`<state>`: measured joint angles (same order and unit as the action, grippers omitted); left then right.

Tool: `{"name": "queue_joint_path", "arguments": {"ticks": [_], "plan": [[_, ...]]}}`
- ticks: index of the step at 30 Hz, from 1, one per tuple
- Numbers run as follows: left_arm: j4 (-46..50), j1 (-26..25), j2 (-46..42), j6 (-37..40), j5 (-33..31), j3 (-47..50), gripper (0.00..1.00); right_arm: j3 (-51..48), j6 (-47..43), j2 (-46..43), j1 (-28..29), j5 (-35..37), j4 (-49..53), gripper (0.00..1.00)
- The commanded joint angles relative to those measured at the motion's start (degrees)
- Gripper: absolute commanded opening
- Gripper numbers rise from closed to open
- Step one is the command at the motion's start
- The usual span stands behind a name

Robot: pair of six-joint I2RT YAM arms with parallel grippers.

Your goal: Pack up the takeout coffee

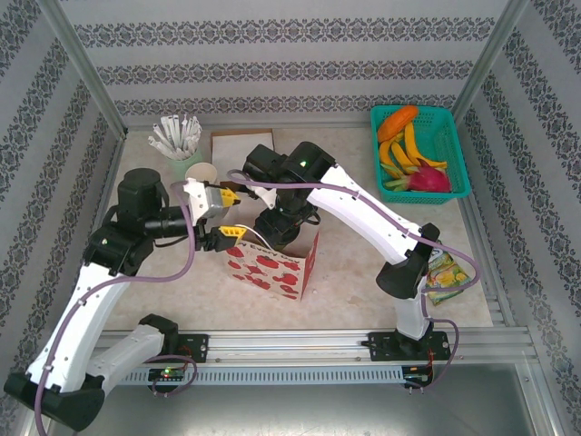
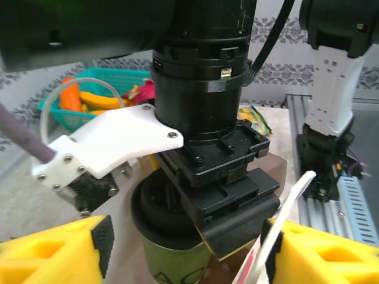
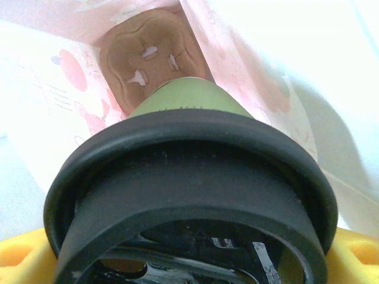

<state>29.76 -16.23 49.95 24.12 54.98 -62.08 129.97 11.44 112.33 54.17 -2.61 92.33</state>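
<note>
White paper bag (image 1: pixel 272 265) printed with red strawberries stands open near the middle of the desk (image 1: pixel 354 282), a little toward the near edge. The right arm reaches across from the right side and plunges its hand (image 3: pixel 189 260) down through the bag's mouth. That hand holds the takeout coffee (image 3: pixel 189 177), a small green-sided cup under a round black lid, with a yellow pad on either side of the lid. The right wrist camera looks past the lid and down the cup's green side to the brown cardboard cup holder at the bottom of the bag. The cup is inside the bag, but I cannot tell whether its base touches the holder yet.

The left hand (image 1: pixel 231 213) sits at the bag's left rim. Its yellow fingers (image 2: pixel 59 251) are spread wide, and the bag's white handle passes just beside one of them without being pinched.

At the far right corner sits a teal basket (image 1: pixel 454 127) of fruit. Toward the far left corner is a pale green cup (image 1: pixel 182 150) of white-wrapped sticks.

The step in hand appears to be lowering the coffee into the bag, close to the end of packing. The next move likely calls for setting the cup upright in the cup holder, spreading the right hand, and lifting straight up without snagging the paper walls or tipping the cup.
</note>
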Motion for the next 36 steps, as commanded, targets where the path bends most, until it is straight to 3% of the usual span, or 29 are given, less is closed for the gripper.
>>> {"name": "queue_joint_path", "arguments": {"ticks": [1, 4, 7, 11, 16, 20, 29, 36], "plan": [[-12.3, 1.4, -4.0, -8.9, -3.7, 3.5, 0.79, -0.3, -1.5, 1.0, 0.5, -0.1, 3.3, 0.63], [-19.5, 1.5, -7.5, -16.0, -13.1, 7.3, 1.0, -0.4, -1.7, 1.0, 0.5, -0.1, 3.3, 0.63], [-21.0, 1.6, -8.6, -23.7, -26.4, 7.9, 0.99, -0.3, -1.9, 1.0, 0.5, 0.0, 3.3, 0.63], [-14.1, 1.6, -6.2, -32.2, -40.5, 4.3, 1.0, -0.2, -2.0, 1.2, 0.5, -0.1, 3.3, 0.63], [1.4, 1.6, 0.6, -37.0, -44.0, -4.1, 1.0, -0.2, -2.1, 1.3, 0.5, 0.0, 3.3, 0.63], [10.5, 1.6, 6.0, -36.4, -40.6, -9.4, 1.0, -0.5, -2.3, 1.1, 0.5, 0.1, 3.0, 0.63], [18.7, 1.6, 14.6, -30.3, -28.8, -16.8, 1.0, -0.4, -2.6, 1.1, 0.5, -0.2, 2.8, 0.63], [27.6, 1.6, 19.7, -27.9, -25.5, -19.3, 0.9, -1.0, -3.1, 1.0, 0.5, 0.7, 3.2, 0.63]]}}
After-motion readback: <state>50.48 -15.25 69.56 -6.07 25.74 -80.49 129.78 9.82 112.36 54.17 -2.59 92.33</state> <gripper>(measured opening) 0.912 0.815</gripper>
